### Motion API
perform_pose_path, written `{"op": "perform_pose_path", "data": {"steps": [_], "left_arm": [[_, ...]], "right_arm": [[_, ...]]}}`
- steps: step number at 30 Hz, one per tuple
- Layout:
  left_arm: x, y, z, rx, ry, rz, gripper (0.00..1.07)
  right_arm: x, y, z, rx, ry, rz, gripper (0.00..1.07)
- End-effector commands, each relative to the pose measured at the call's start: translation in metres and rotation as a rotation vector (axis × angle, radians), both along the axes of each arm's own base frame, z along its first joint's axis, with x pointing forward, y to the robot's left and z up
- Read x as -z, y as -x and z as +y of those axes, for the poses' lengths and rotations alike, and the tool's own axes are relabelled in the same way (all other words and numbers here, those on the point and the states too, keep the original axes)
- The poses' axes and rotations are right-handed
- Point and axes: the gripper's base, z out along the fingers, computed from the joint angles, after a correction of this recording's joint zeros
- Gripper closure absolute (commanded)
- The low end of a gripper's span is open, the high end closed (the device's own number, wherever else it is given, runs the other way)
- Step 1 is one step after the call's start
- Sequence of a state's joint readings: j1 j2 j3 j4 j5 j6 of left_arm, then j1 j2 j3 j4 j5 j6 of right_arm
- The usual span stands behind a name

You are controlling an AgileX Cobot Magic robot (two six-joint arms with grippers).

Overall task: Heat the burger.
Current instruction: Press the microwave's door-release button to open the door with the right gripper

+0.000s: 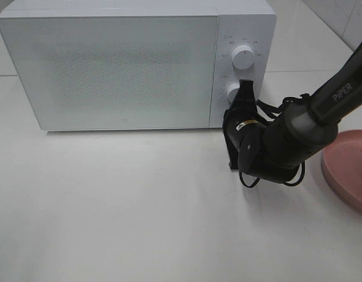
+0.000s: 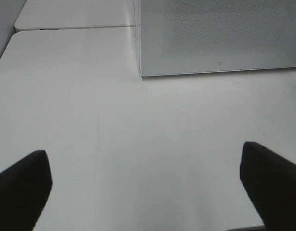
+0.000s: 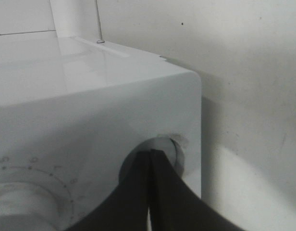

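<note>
Microwave (image 1: 110, 70) fills the space ahead of the right gripper (image 1: 246, 87), its door shut. The burger shows in no view and may be on the unseen part of the pink plate (image 1: 348, 170) back beside that gripper's arm. The right gripper's jaws are pressed together, tips at the lower button (image 1: 232, 91). The left gripper (image 2: 148, 202) hangs spread wide, holding nothing. Risk: pinched tips may skid off the button or shove the microwave instead of pressing it.

The glossy black right arm (image 1: 281, 144) shows white "PiPER" lettering (image 1: 342, 94), looped black cables (image 1: 250, 179) and a small yellow label (image 1: 248, 124).
</note>
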State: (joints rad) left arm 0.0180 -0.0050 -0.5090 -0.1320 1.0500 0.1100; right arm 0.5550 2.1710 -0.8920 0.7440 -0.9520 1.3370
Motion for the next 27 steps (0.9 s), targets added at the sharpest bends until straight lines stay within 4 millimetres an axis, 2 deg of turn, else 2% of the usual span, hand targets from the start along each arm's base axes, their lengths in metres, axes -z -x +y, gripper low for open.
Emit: {"op": "perform_pose_path", "data": {"steps": [1, 6, 11, 27], "left_arm": [[0.0, 0.003, -0.001, 0.001, 0.009, -0.028, 0.07], [0.0, 0.003, -0.001, 0.001, 0.009, -0.028, 0.07], [0.0, 0.003, -0.001, 0.001, 0.009, -0.028, 0.07], [0.0, 0.003, -0.001, 0.001, 0.009, -0.028, 0.07]], "right_arm": [[-0.028, -0.024, -0.005, 0.056, 0.011, -0.232, 1.05], [-0.029, -0.036, -0.002, 0.097, -0.003, -0.276, 1.05], [-0.041, -0.052, 0.005, 0.123, 0.017, -0.354, 1.05], [-0.043, -0.054, 0.006, 0.125, 0.019, -0.348, 1.05]]}}
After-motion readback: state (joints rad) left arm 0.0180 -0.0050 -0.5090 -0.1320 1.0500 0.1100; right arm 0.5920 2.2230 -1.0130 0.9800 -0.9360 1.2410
